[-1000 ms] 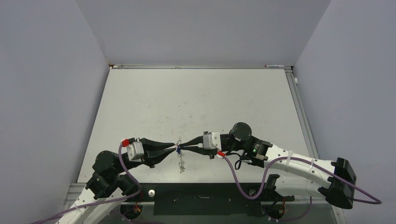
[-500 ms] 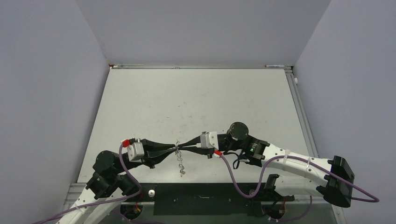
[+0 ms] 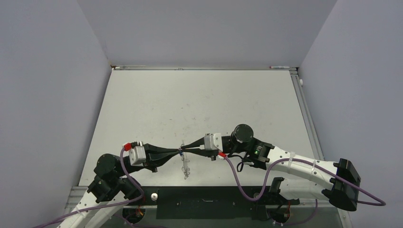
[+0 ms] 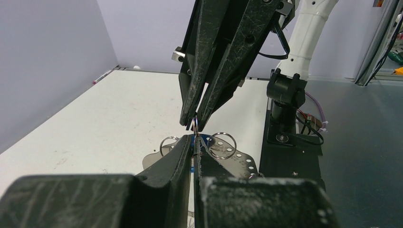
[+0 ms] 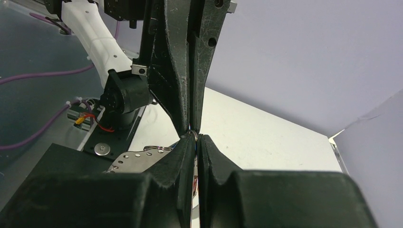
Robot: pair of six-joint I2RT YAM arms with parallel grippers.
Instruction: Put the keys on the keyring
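The pale, scuffed worktop (image 3: pixel 199 104) is shut in by lilac-grey walls (image 3: pixel 204 33) at 9, 12 and 3 o'clock; a dark base plate (image 3: pixel 209 197) runs along its 6 o'clock edge; near that edge the left fingers (image 4: pixel 168 164), clenched on the blue key (image 4: pixel 195 140), meet the right fingers (image 5: pixel 216 161) tip to tip; these pinch a small loop of the keyring (image 3: pixel 185 170), which trails away towards 6 o'clock.

A scuffed white table (image 3: pixel 199 104) stands between pale grey walls (image 3: pixel 47 95). A thin white pen with a red tip (image 3: pixel 280 67) lies along the table's far edge.
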